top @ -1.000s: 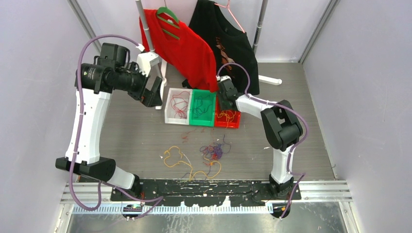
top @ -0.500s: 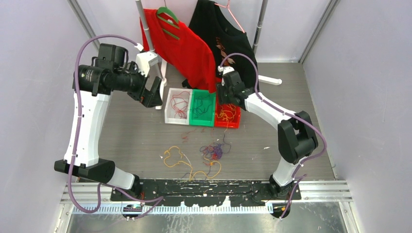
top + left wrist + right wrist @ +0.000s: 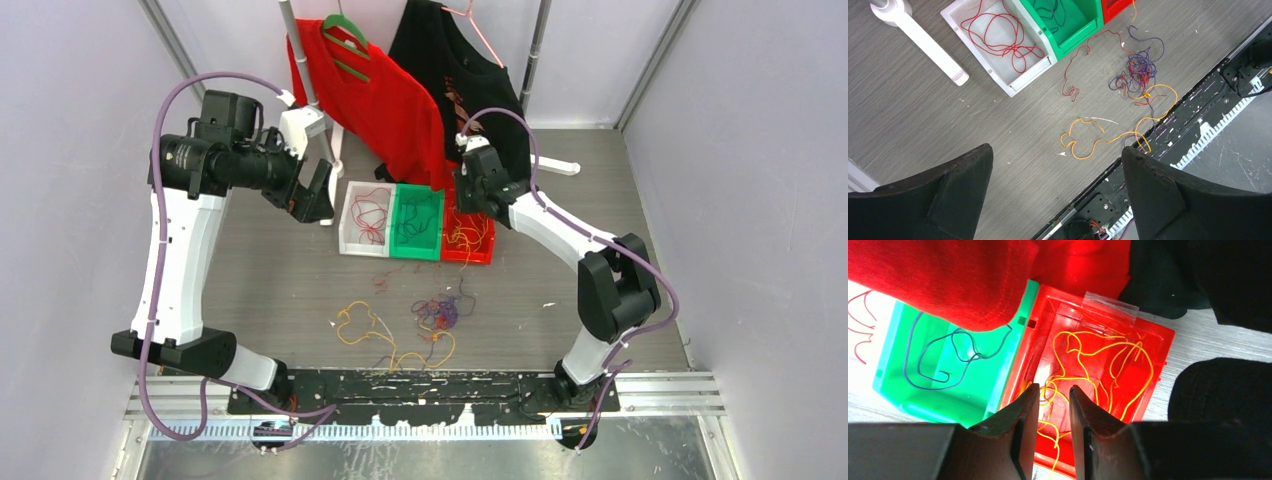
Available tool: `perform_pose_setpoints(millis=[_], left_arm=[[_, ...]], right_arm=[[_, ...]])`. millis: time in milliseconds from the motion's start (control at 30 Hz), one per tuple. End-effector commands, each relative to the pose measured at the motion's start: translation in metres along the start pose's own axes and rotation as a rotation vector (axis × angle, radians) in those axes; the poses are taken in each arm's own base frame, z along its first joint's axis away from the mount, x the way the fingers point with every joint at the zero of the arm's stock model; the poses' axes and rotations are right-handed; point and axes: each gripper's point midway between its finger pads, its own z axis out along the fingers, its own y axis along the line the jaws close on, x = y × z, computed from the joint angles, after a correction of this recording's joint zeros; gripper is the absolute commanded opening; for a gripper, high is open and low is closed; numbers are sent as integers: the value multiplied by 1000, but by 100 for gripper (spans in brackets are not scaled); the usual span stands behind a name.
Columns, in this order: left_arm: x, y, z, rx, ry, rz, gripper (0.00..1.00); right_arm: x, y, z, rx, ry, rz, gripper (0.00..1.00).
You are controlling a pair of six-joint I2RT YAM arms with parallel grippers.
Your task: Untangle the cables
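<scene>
Fingers of the right gripper [image 3: 1053,390] stand narrowly apart just above the red bin [image 3: 1164,340], where yellow cables [image 3: 1108,347] lie coiled. One strand may brush a finger, though the view is too close to tell. Left gripper [image 3: 1058,200] gapes wide, high over the table [image 3: 923,115]. Below it a tangle of purple, red and orange cables [image 3: 1140,77] sprawls on the table, apart from the white bin [image 3: 998,80].

Three bins [image 3: 414,255], two hanging shirts [image 3: 390,110], two arms [image 3: 185,250], one tangle of cables [image 3: 440,312].
</scene>
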Motion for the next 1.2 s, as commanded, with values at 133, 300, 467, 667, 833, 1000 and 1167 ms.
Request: perform_pose_setpoints(millis=[133, 300, 467, 667, 833, 1000, 1167], left_arm=[[-4, -6, -7, 20, -28, 49, 99], [17, -9, 1, 84, 65, 86, 99], [32, -7, 8, 95, 114, 101, 100], [39, -9, 9, 107, 124, 112, 99], [39, -11, 9, 109, 117, 111, 99], [38, -10, 7, 98, 101, 121, 100], [39, -9, 6, 87, 97, 127, 99]], right_arm=[[2, -3, -4, 25, -51, 33, 26], [5, 20, -43, -64, -70, 66, 40], [56, 21, -50, -88, -4, 71, 53], [90, 24, -41, -96, 58, 48, 49], [90, 21, -28, -68, 70, 5, 36], [74, 14, -20, -17, 20, -9, 9], [61, 14, -12, -9, 9, -24, 1]])
